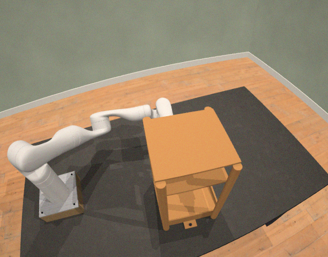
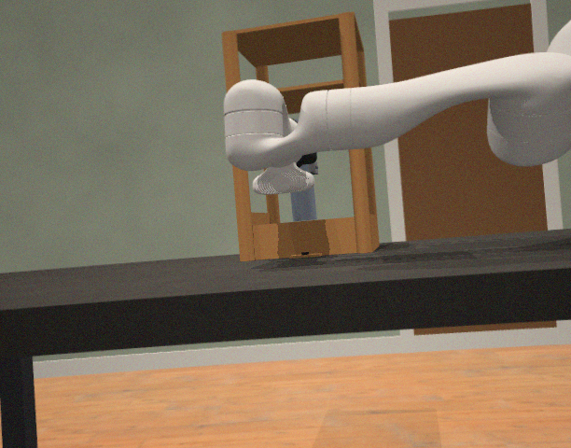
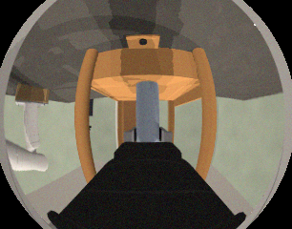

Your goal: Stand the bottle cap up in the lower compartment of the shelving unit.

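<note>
1. You've got a matte white arm with rounded, tube-like links and faint seam lines at the joints.
2. Its base plate is grey with dark corner screws.
3. The gripper body is black.

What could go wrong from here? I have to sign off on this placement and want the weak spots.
1. The pincer is shut on the bottle, whose base looks close to the floor of the lower compartment; it might catch the edge.
2. The wrist works close to the shelving unit; its posts could be bumped.
3. Releasing before the base rests flat might tip the bottle.
</note>
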Available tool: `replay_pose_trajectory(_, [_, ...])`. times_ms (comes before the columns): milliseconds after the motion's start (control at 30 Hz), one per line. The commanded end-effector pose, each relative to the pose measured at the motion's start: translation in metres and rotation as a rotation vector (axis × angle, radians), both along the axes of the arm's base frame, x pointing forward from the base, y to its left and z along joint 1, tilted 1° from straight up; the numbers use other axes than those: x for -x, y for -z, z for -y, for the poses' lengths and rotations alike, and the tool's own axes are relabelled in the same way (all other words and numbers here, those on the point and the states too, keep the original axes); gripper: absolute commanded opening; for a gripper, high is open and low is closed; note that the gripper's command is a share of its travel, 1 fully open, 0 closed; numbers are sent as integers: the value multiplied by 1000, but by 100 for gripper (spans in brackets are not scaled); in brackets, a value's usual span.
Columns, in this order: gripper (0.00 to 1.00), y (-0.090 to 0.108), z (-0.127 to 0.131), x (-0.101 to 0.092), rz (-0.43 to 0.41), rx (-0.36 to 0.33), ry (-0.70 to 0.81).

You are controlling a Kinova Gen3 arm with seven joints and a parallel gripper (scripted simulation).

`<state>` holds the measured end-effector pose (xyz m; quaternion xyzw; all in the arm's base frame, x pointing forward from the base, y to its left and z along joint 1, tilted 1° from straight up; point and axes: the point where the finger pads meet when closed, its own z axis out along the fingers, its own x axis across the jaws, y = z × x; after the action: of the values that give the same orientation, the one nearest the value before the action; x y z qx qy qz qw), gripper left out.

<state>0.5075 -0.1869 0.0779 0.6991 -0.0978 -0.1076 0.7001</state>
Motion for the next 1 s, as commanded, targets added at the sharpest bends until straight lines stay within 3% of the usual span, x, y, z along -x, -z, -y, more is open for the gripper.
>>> replay_pose_trajectory(0, [0, 2, 1, 3, 7, -2, 9])
replay_pose_trajectory(833, [0, 2, 1, 3, 7, -2, 9])
replay_pose_trajectory(867, [20, 2, 1, 3, 7, -2, 9])
replay_pose_trajectory(933, [20, 2, 1, 3, 7, -2, 9])
replay_pose_trajectory(967, [40, 2, 1, 3, 7, -2, 9])
